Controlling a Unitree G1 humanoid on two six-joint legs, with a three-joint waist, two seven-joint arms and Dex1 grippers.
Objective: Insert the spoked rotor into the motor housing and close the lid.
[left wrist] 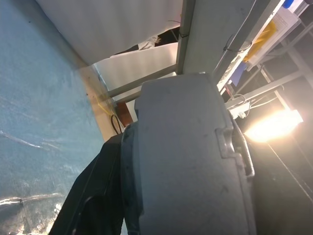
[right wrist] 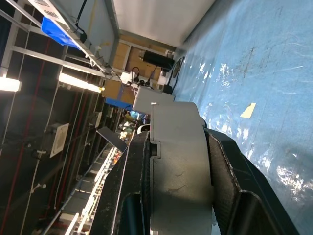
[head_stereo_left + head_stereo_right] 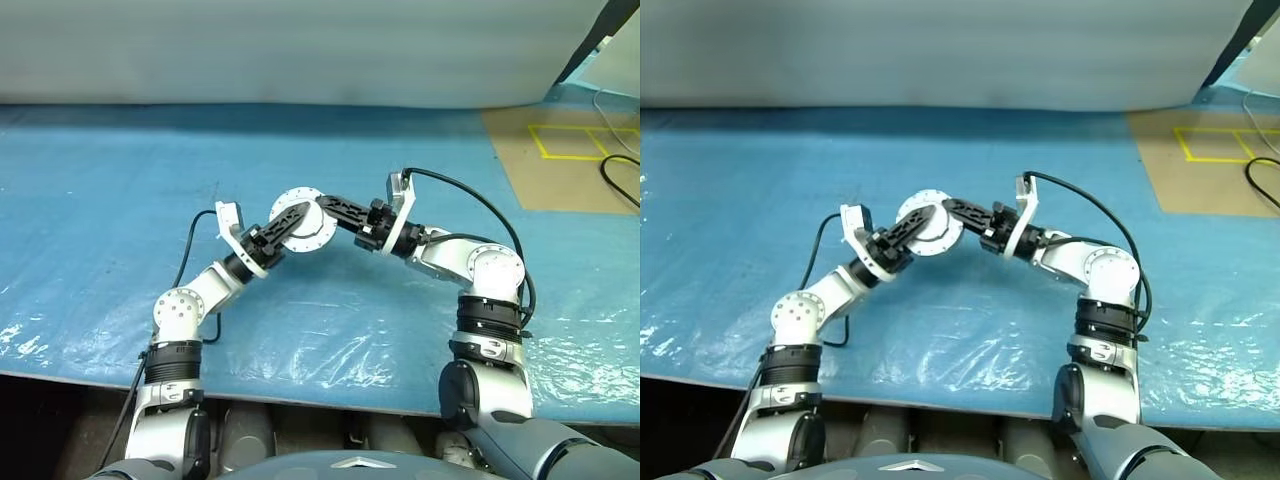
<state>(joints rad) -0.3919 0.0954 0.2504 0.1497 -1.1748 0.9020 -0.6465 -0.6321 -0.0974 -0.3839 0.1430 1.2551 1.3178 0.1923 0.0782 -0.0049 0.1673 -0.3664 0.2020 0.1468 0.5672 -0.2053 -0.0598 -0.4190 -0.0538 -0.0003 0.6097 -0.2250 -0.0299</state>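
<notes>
white motor housing (image 3: 303,219), blue table cover (image 3: 110,200)

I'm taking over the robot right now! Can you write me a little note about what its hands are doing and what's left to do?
Right end effector: clamped on the edge of a thick white motor disc, held in the air above the blue plastic-covered table.
Left end effector: up against the same disc from the other side; grip unclear.
Done: the disc is off the table and between both arms.
Unclear: whether this is the housing, the lid, or both joined, and whether the spoked rotor is inside.
Left: check that first, then fit the rotor and close the lid if needed.
</notes>
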